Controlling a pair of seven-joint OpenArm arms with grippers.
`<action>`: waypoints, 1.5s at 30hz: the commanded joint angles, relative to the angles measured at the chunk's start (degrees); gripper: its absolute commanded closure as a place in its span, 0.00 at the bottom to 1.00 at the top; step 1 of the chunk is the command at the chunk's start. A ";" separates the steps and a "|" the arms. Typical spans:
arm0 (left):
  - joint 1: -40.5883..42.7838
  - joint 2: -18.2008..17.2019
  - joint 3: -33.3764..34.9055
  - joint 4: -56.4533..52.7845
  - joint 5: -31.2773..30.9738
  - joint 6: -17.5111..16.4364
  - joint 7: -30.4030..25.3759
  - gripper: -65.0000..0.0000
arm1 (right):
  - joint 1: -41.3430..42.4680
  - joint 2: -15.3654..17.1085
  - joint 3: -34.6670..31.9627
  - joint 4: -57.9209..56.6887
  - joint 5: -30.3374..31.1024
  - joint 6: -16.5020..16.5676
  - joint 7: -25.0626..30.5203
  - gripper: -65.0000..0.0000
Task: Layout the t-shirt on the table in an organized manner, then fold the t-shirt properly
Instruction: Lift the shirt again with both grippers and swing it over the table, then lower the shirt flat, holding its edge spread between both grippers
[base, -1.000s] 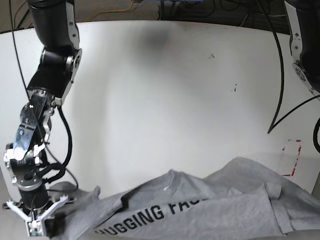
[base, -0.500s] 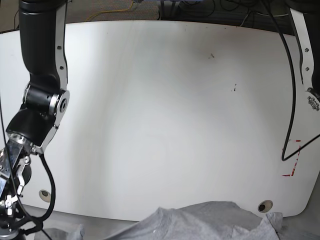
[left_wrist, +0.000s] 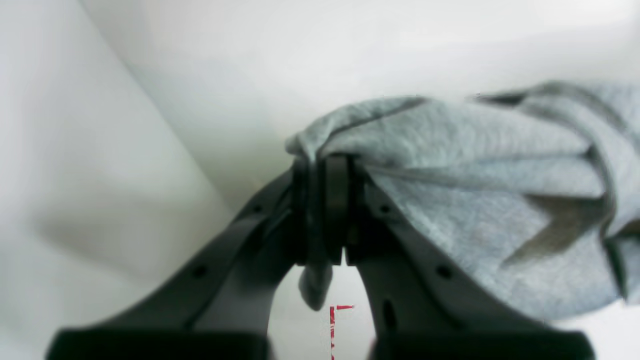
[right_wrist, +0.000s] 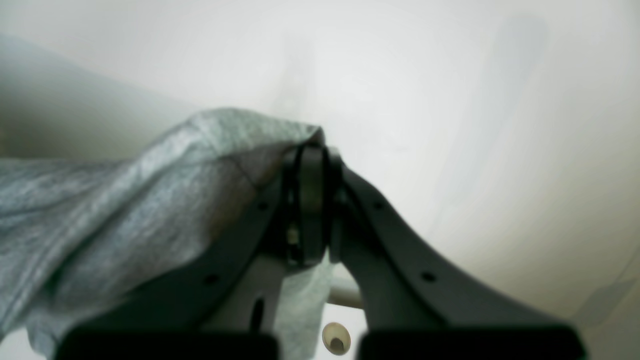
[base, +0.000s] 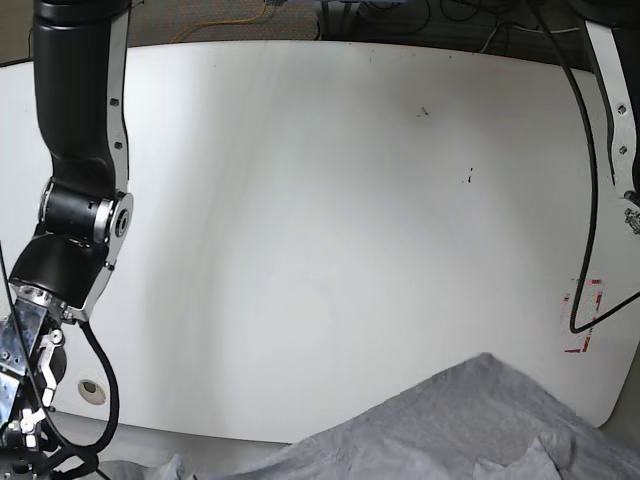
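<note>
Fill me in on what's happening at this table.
A two-armed robot is handling a grey t-shirt. The left gripper and the right gripper are each shut on a bunched bit of its fabric. The shirt hangs rumpled in the air above the near side of the white table, not laid out flat yet.

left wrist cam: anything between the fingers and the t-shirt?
Nothing: the left gripper fingers are clamped directly on a bunched edge of the t-shirt, seen in the left wrist view.
</note>
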 joint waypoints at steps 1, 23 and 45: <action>0.12 -0.56 -0.26 0.47 -0.28 0.32 -1.75 1.00 | -0.81 0.86 0.62 1.11 -0.59 -0.66 0.09 1.00; 43.46 0.41 -12.04 17.53 -4.32 -0.03 -1.75 1.00 | -48.81 -6.88 15.04 21.59 -0.41 -0.57 1.14 1.00; 76.25 5.60 -20.39 20.08 -3.71 -4.07 -9.93 1.00 | -73.25 -14.27 17.41 22.91 -0.41 -0.57 7.12 1.00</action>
